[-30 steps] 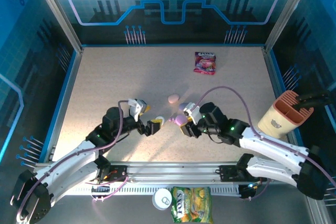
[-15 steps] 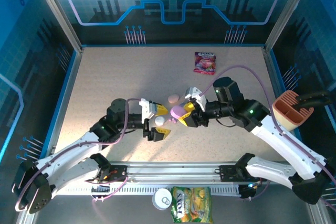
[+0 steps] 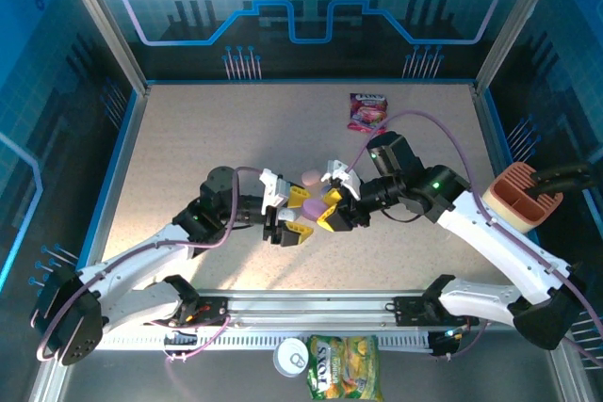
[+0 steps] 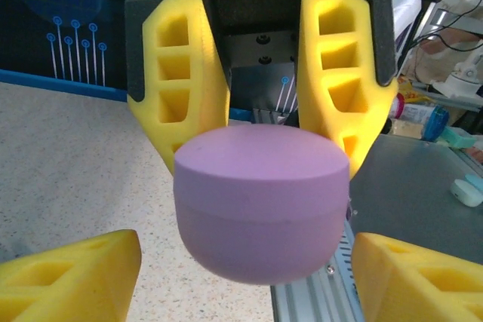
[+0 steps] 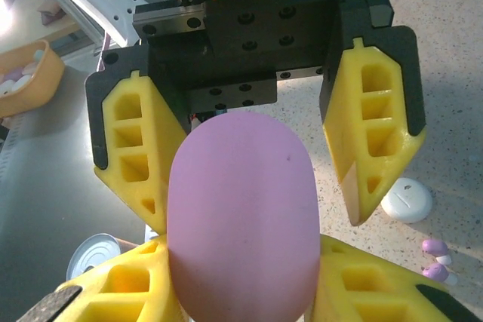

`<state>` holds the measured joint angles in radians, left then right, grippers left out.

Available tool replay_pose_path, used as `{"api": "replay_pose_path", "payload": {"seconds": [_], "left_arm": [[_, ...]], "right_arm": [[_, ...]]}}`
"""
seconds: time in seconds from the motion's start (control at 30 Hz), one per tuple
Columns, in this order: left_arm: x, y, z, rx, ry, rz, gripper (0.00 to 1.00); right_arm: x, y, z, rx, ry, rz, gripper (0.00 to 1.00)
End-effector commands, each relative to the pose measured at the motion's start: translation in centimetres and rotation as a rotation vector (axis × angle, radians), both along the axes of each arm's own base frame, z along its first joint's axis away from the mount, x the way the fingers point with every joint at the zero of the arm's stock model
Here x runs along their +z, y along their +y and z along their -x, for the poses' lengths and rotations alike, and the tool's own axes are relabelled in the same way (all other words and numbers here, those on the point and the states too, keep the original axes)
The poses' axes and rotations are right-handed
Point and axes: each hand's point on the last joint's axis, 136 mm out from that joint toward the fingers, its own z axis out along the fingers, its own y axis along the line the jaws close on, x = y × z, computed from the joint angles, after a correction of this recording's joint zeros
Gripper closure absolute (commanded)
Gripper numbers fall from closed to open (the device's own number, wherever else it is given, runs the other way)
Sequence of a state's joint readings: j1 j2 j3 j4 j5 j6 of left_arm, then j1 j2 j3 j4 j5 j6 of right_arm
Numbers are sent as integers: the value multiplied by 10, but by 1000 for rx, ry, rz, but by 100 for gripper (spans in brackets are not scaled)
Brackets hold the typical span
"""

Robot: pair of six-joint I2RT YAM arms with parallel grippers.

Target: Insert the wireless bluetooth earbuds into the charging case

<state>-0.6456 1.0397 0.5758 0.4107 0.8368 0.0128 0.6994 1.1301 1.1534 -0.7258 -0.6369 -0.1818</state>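
Purple case (image 4: 260,194): lid closed, contents hidden, held off the surface (image 5: 468,73). Right end effector (image 5: 240,284) clenched on it. Left end effector (image 4: 245,265) spread wide, fingers flanking the purple case, apart from it. Two purple earbuds (image 5: 434,247) lie loose on the surface beside the purple case.

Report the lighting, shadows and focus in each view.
Top external: the speckled beige tabletop is brightest toward its near edge, with arm shadows there. Left wrist: the lilac pebble-shaped plastic case is sharp, glare-free, darker underneath; the far-right background is blurred. Right wrist: that case looks pinker and soft-edged; a blown-out patch sits at the upper-left edge.
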Motion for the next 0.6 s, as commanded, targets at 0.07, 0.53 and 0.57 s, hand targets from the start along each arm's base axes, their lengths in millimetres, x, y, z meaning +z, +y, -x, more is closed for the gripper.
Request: {"api": "replay_pose_path", "payload": {"seconds": [0.07,0.53,0.57], "left_arm": [[25,-3,9,-62,-18,61,34],[24,-8,9,-82,5,57,53],[25,-9,9,-84,7,58,54]], "right_arm": [[-5,-2,4,21,-8,16,69],[-13,-4,-1,8,-16,34,70],[-14,-5,-1,8,-15,38,70]]}}
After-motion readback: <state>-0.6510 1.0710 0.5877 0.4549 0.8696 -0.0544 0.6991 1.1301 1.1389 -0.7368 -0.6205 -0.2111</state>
